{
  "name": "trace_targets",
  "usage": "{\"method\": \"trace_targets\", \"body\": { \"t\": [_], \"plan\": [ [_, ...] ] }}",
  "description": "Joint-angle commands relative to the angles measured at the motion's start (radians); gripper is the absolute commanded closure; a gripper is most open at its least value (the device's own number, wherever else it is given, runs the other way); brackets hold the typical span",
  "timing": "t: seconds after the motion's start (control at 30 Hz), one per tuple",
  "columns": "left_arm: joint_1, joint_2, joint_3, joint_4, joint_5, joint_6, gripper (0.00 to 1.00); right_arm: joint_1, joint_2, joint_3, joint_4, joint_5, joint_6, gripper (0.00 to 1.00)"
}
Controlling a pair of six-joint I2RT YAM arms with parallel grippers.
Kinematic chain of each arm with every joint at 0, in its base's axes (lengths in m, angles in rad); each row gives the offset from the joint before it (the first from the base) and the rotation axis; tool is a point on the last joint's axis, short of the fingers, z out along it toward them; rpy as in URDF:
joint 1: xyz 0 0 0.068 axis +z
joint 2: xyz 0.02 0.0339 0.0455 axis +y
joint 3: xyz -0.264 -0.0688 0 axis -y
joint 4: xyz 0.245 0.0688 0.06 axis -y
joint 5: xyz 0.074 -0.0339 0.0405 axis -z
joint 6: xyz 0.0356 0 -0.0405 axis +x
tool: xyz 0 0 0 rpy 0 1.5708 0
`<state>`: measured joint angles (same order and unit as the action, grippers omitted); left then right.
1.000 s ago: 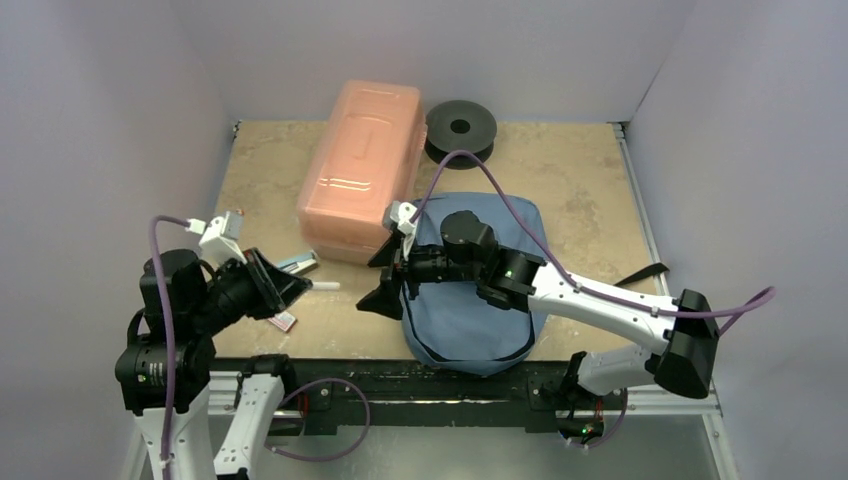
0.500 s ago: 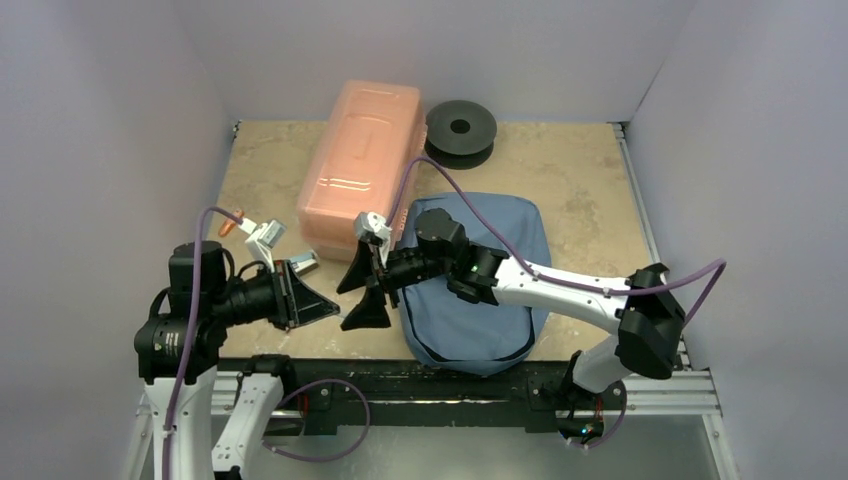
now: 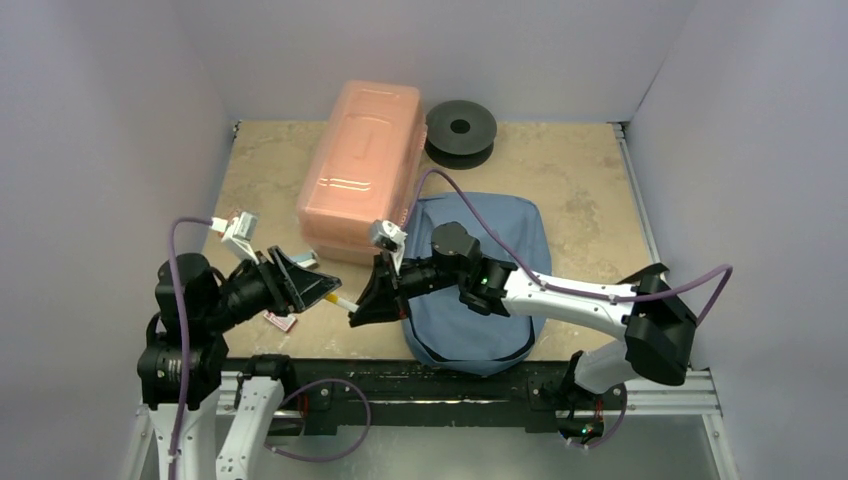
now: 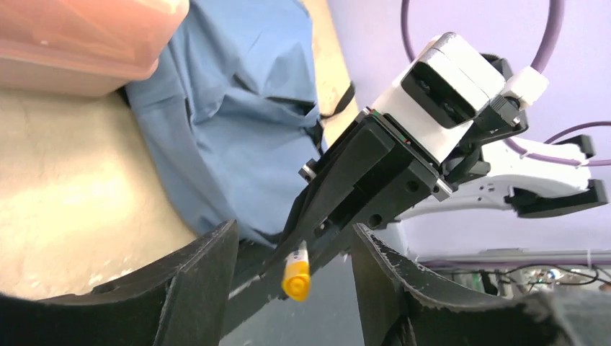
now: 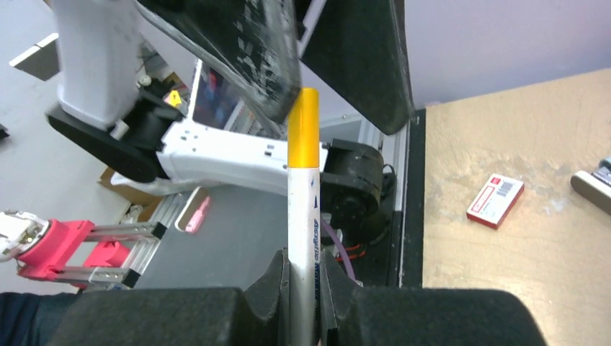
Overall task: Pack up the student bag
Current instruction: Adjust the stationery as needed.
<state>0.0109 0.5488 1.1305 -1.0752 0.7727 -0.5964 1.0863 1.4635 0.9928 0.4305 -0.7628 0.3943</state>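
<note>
jaws meet over a marker in mid-air; nothing is in the bag yet

the jaws of the right gripper point(image 5: 304, 277) are clenched on the white barrel of a marker point(image 5: 302, 209), whose yellow cap sticks out ahead of them. the jaws of the left gripper point(image 4: 294, 234) stand spread wide, one on each side of that cap. the left wrist view shows a gap on both sides, so they do not grasp it. whether one of them brushes the cap i cannot tell. the two grippers face each other above the near part of the table point(image 3: 580, 190), just left of the bag.

the student bag point(image 3: 505, 225) lies flat on the table under the right arm, its far left corner just beside the pink box point(image 3: 360, 165). no opening shows from above, and i cannot tell whether its zipper is undone.

as a judgement, the packing is at an early stage: the marker is in the air, not in the bag. this looks like a handover between the arms, though which way it goes is not plain. a small red packet point(image 3: 282, 320) and a grey stapler-like thing point(image 3: 300, 262) lie on the table near the left arm, outside the bag, and are probably left to pack. a black spool point(image 3: 460, 130) sits at the far edge beside the pink box.
</note>
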Motion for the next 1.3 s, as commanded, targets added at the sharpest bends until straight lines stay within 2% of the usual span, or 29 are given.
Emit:
{"method": "trace_targets", "body": {
  "t": [0.0, 0.07, 0.3, 0.43, 0.63, 0.93, 1.0, 1.03, 1.07, 1.13, 1.17, 1.2, 1.23, 1.27],
  "plan": [
    [-0.002, -0.100, -0.144, 0.384, -0.030, -0.363, 0.45, -0.001, -0.048, 0.000, 0.120, 0.061, 0.064, 1.00],
    [-0.002, -0.111, -0.143, 0.366, -0.044, -0.343, 0.52, -0.003, -0.049, 0.002, 0.116, 0.079, 0.075, 1.00],
    [-0.002, -0.114, -0.096, 0.318, -0.046, -0.262, 0.60, -0.014, -0.051, 0.012, 0.104, 0.123, 0.087, 1.00],
    [-0.002, -0.113, -0.095, 0.325, -0.017, -0.251, 0.60, -0.029, -0.046, 0.020, 0.094, 0.139, 0.092, 1.00],
    [-0.003, -0.103, -0.093, 0.328, -0.004, -0.225, 0.69, -0.032, -0.024, 0.048, 0.079, 0.133, 0.092, 1.00],
    [-0.002, -0.087, -0.104, 0.335, -0.022, -0.201, 0.75, -0.032, 0.005, 0.076, 0.082, 0.114, 0.094, 1.00],
    [-0.002, -0.089, -0.106, 0.337, -0.029, -0.192, 0.82, -0.032, 0.006, 0.076, 0.082, 0.114, 0.094, 1.00],
    [-0.002, -0.092, -0.107, 0.336, -0.038, -0.190, 0.88, -0.032, 0.006, 0.076, 0.079, 0.112, 0.091, 1.00],
    [-0.002, -0.097, -0.107, 0.333, -0.052, -0.185, 1.00, -0.031, 0.007, 0.076, 0.077, 0.112, 0.091, 1.00],
    [-0.003, -0.115, -0.111, 0.340, -0.088, -0.174, 1.00, -0.031, 0.010, 0.082, 0.061, 0.120, 0.090, 1.00],
    [-0.002, -0.127, -0.112, 0.346, -0.107, -0.169, 1.00, -0.031, 0.014, 0.092, 0.030, 0.131, 0.081, 0.94],
    [-0.002, -0.134, -0.110, 0.341, -0.130, -0.163, 1.00, -0.031, 0.016, 0.105, -0.012, 0.154, 0.070, 0.70],
    [-0.003, -0.138, -0.104, 0.328, -0.159, -0.154, 1.00, -0.032, 0.016, 0.118, -0.060, 0.185, 0.059, 0.39],
    [-0.002, -0.138, -0.094, 0.307, -0.191, -0.138, 1.00, -0.031, 0.011, 0.130, -0.117, 0.217, 0.044, 0.24]
  ]
}}
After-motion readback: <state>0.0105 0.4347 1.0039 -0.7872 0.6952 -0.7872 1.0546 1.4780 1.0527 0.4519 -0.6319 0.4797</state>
